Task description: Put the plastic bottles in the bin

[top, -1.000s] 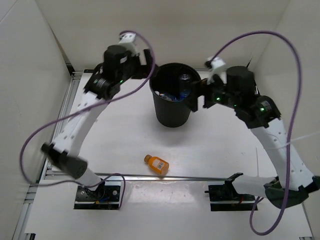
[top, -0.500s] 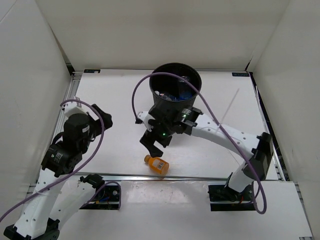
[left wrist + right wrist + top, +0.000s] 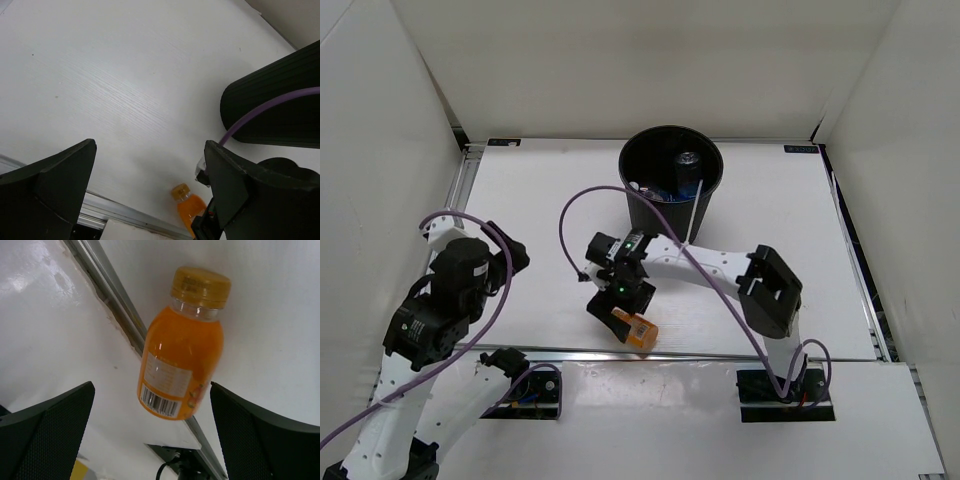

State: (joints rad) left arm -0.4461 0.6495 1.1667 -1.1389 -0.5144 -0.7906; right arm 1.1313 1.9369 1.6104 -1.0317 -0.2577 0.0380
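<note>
One short orange bottle lies on its side on the tabletop, by the near rail. Its long axis runs diagonally, cap pointing left and slightly away from the arm bases. The right gripper hangs over it, fingers spread wide either side, no contact visible. The left gripper is wide too and holds nothing. One black bin stands farther back with bottles inside; how many is unclear.

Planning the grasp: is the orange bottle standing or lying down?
Lying down: the orange bottle shows its side, cap to base, on the table.
</note>
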